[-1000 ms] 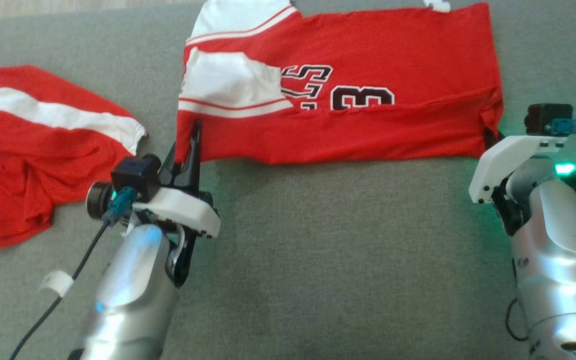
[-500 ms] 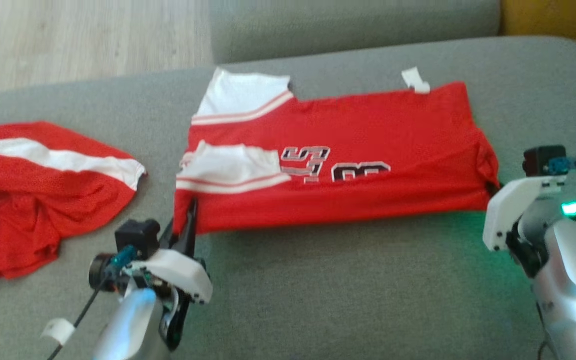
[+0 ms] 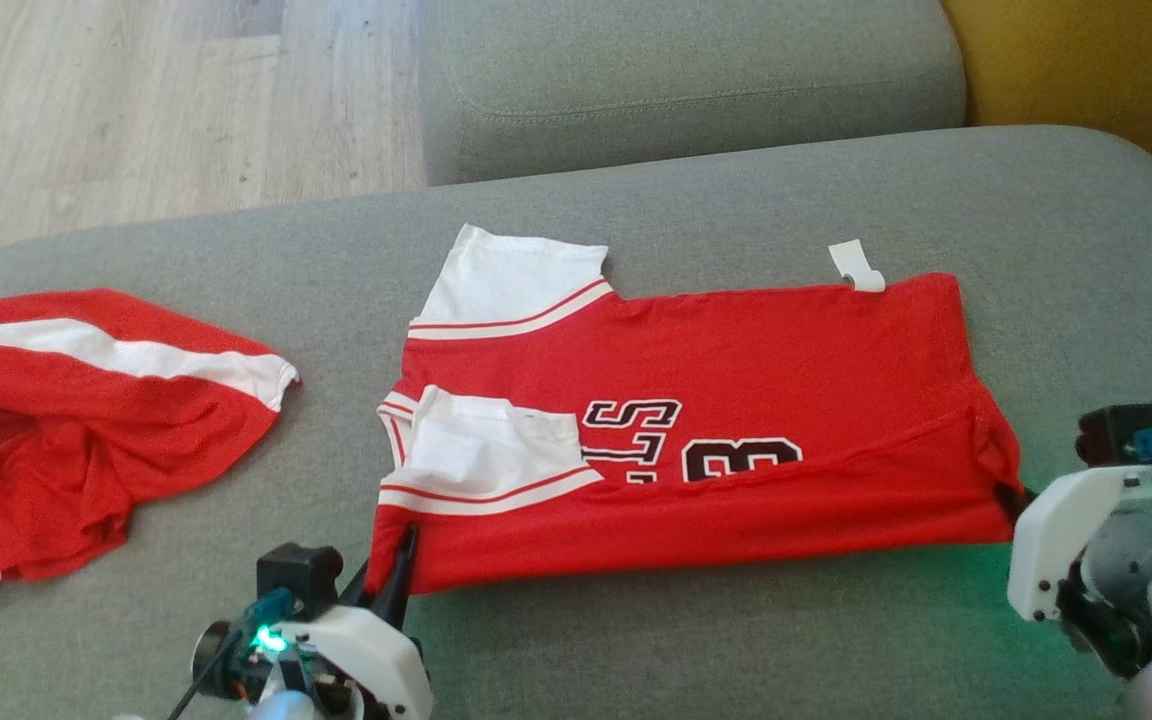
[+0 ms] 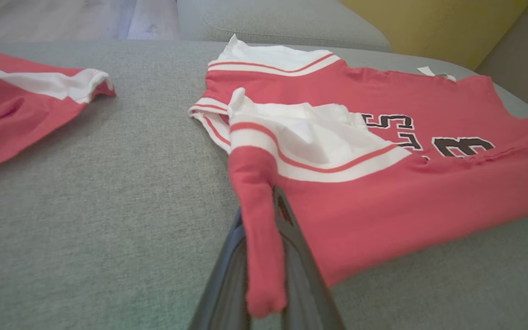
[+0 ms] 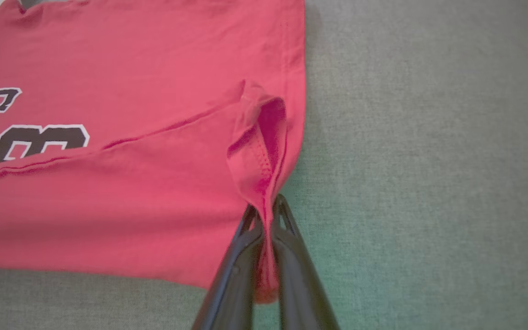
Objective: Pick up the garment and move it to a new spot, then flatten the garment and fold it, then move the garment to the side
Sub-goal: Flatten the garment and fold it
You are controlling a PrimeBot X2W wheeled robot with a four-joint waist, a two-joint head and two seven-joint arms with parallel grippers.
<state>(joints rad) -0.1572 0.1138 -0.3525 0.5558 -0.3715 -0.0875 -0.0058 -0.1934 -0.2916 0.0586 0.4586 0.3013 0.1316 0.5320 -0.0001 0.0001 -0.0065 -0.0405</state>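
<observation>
The garment (image 3: 756, 400) is a red jersey with white sleeves and black numbers, lying partly folded on a grey cushion (image 3: 636, 640). In the left wrist view its near left corner (image 4: 259, 238) is pinched between the dark fingers of my left gripper (image 4: 264, 215), which is shut on it. My left gripper (image 3: 401, 560) sits at the jersey's near left corner in the head view. My right gripper (image 5: 266, 208) is shut on the near right corner (image 5: 264, 156), where the hem bunches up. The right arm's wrist (image 3: 1096, 530) stands beside that corner.
A second red and white garment (image 3: 86, 420) lies crumpled at the cushion's left. A grey backrest (image 3: 686, 80) rises behind, wooden floor (image 3: 136, 110) shows at the far left, and a yellow wall (image 3: 1086, 60) at the far right.
The head camera has tilted up, so backrest and floor came into view. Both grippers have kept their hold on the jersey's near corners.
</observation>
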